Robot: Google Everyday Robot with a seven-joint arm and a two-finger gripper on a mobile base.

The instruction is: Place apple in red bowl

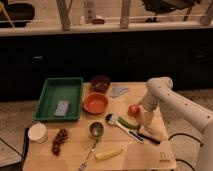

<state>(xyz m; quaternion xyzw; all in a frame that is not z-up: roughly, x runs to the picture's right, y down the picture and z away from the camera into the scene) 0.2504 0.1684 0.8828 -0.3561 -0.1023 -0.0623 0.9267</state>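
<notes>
The apple (133, 109), small, round and red-orange, lies on the wooden table (75, 150) right of centre. The red bowl (86, 103) stands empty a short way to its left, next to the green tray. My gripper (141, 113) hangs from the white arm (159, 89) at the apple's right side, right against it. It does not hold the apple.
A green tray (52, 90) holding a grey sponge sits at the left. A dark maroon bowl (100, 82) and a bluish cloth (119, 91) lie at the back. A white cup (37, 132), dark grapes (60, 141), a ladle (95, 131), a yellow piece (108, 154) and a brush (125, 127) are at the front.
</notes>
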